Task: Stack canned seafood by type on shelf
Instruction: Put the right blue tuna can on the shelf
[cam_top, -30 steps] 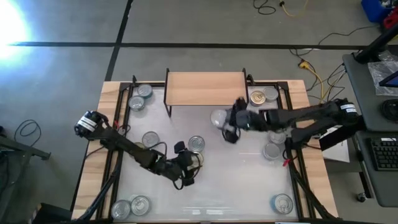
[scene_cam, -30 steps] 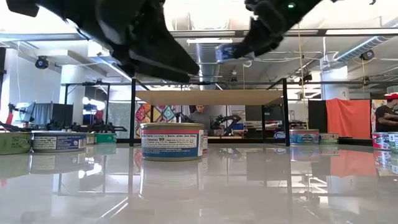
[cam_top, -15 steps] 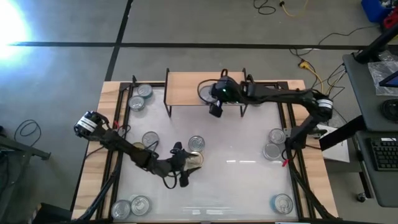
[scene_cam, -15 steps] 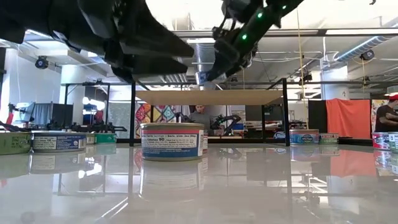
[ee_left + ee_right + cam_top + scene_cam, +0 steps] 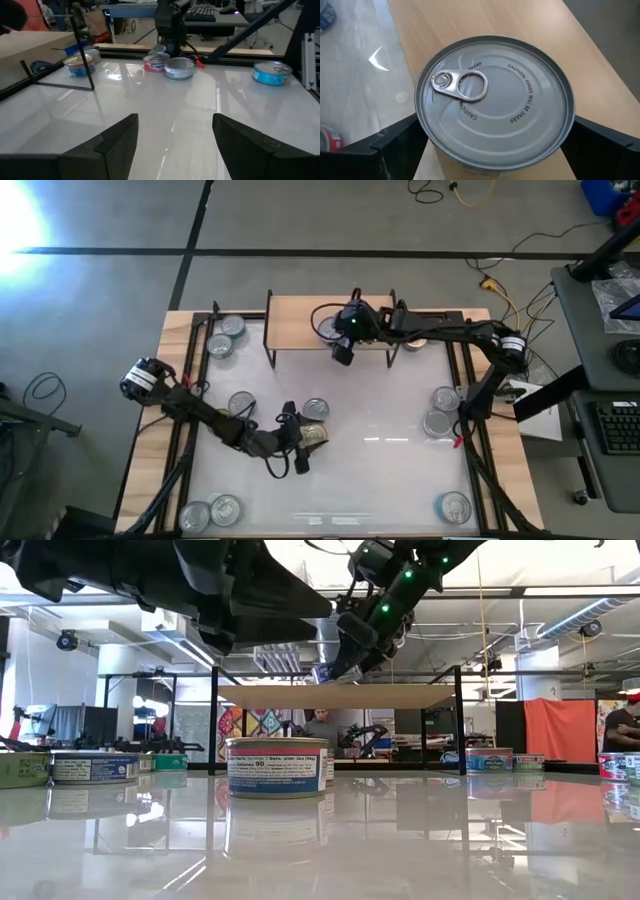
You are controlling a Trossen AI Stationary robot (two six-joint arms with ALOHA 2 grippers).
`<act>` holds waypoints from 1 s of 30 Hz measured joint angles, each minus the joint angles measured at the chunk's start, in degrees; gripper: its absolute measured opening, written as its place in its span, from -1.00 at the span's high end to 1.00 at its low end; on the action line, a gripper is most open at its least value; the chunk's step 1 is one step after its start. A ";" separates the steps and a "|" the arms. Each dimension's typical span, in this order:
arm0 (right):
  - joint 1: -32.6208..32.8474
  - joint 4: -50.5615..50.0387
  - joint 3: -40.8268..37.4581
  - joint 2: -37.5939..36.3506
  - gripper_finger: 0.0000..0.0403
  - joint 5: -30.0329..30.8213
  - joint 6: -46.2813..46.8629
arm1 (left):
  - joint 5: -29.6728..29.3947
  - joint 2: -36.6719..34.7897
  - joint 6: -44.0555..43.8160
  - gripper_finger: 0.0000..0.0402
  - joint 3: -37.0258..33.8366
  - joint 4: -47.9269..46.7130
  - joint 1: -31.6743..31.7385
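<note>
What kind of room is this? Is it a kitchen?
No, it looks like a robot lab or workshop. The white table stands on a bare concrete floor with cables trailing across it, a desk with a keyboard sits beside it, and more workbenches and gear fill the room behind.

Mid table (image 5: 390,460) has two tins; tins (image 5: 440,412) crowd rt edge.

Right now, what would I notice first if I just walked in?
Probably the right end effector up over the wooden shelf, with a silver tin between its fingers, sitting on the board. Next, the left end effector raised above a gold-topped tin mid-table.
</note>
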 joint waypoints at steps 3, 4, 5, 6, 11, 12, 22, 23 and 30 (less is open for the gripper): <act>-0.05 -0.01 0.00 0.00 -0.97 -0.27 -0.07 | 0.01 0.01 0.01 -0.20 -0.07 0.37 -0.01; -0.04 0.01 0.00 0.00 -0.97 -0.41 -0.05 | 0.00 0.04 0.49 -0.20 -0.09 1.17 0.01; -0.01 0.03 0.00 0.00 -0.98 -0.50 -0.01 | -0.03 0.04 1.36 -0.20 -0.09 2.22 0.12; 0.00 0.06 0.00 0.00 -0.98 -0.51 0.00 | -0.20 0.04 2.65 -0.20 -0.09 3.51 0.28; 0.00 -0.71 0.00 0.00 -0.98 -0.49 -0.60 | -0.48 0.04 8.29 -0.20 -0.09 9.06 1.27; 0.00 -1.57 0.00 -0.02 -0.98 -0.49 -1.28 | -0.48 0.04 8.47 -0.20 -0.09 9.09 1.42; 0.02 -5.47 0.28 -0.17 -0.99 -0.49 -4.85 | -8.07 0.04 9.80 -0.20 -0.11 10.81 1.62; 0.00 -6.02 0.61 -0.17 -0.99 -0.49 -5.19 | -10.82 0.00 10.84 -0.20 -0.11 11.64 1.80; -0.26 -6.62 2.91 -0.09 -0.99 -0.69 -7.13 | -9.33 -5.71 21.68 -0.20 -0.15 14.17 7.76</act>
